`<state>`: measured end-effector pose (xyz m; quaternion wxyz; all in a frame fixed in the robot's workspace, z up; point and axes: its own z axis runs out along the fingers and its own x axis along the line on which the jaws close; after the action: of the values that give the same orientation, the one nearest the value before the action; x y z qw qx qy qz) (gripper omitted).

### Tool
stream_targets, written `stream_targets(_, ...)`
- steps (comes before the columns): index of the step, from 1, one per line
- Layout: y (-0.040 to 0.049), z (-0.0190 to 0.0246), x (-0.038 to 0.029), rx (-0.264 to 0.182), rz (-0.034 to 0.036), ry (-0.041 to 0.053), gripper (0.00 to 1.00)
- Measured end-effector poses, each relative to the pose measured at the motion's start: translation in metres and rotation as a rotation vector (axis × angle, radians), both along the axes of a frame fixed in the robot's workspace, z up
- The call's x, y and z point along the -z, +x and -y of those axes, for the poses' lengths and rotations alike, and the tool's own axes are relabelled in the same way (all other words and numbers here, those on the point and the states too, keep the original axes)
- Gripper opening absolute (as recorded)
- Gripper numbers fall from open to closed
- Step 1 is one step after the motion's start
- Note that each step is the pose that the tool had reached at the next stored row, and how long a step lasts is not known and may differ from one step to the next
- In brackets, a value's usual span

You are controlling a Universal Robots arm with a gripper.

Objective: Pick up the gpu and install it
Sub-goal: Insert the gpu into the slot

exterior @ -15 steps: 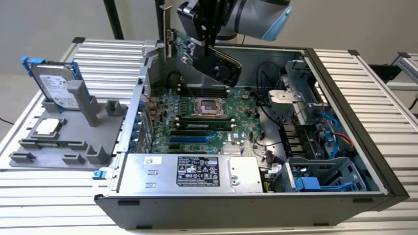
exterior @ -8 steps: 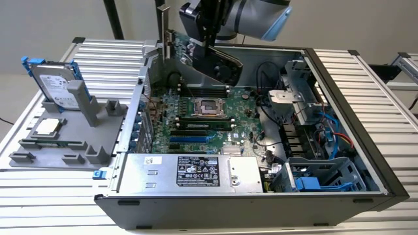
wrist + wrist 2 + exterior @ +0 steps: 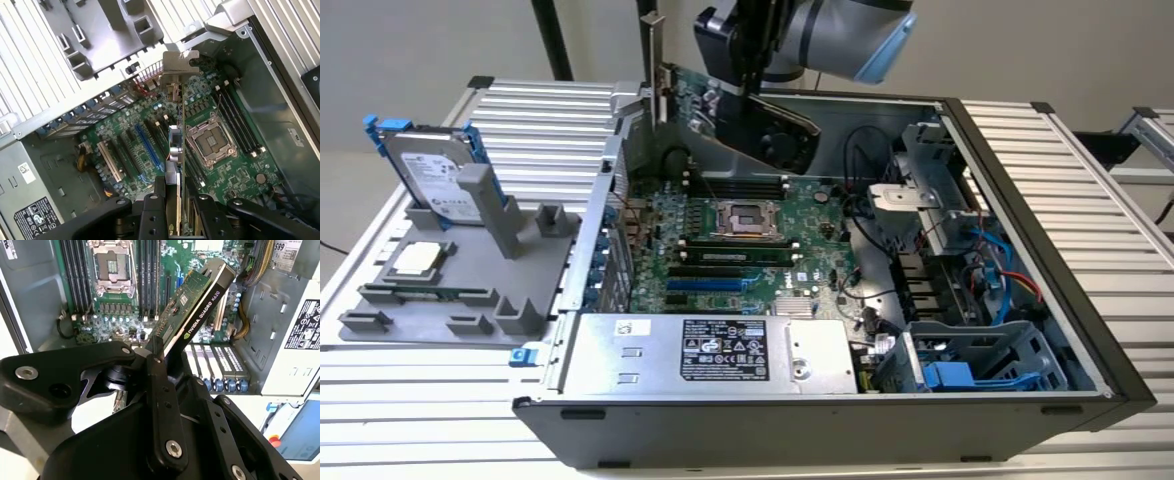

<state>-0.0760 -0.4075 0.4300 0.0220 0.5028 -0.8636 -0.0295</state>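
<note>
My claw (image 3: pixel 161 352) is clenched on the gpu (image 3: pixel 196 299), so I judge the pick-up done. The card hangs tilted above the motherboard (image 3: pixel 747 240) inside the open case (image 3: pixel 1047 190), apart from the expansion slots (image 3: pixel 148 145). It is not yet seated; installing is left.

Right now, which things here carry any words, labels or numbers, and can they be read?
Card held in the claw: white lettering along its black edge, left unquoted.
Power supply box: black and white stickers, too small to read.
Hard drive: white label, too small to read.
</note>
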Motion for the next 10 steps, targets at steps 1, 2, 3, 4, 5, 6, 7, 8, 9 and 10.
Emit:
stream_targets(1,0.0003,0.0000,0.0000,-0.008,0.0000,0.0000,0.00)
stream_targets(2,0.0006,0.0000,0.0000,-0.016,0.0000,0.0001,0.00)
stream_targets(3,0.0009,0.0000,0.0000,-0.023,0.0000,0.0000,0.00)
stream_targets(4,0.0011,0.0000,0.0000,-0.031,0.0000,0.0000,0.00)
stream_targets(5,0.0014,0.0000,0.0000,-0.039,0.0000,0.0000,0.00)
stream_targets(6,0.0016,0.0000,0.0000,-0.046,0.0000,0.0000,0.00)
stream_targets(7,0.0019,0.0000,0.0000,-0.053,0.0000,0.0000,0.00)
stream_targets(8,0.0021,0.0000,0.0000,-0.060,0.0000,0.0000,0.00)
stream_targets(9,0.0023,0.0000,0.0000,-0.067,0.0000,0.0000,0.00)
stream_targets(10,0.0025,0.0000,0.0000,-0.075,0.0000,0.0001,0.00)
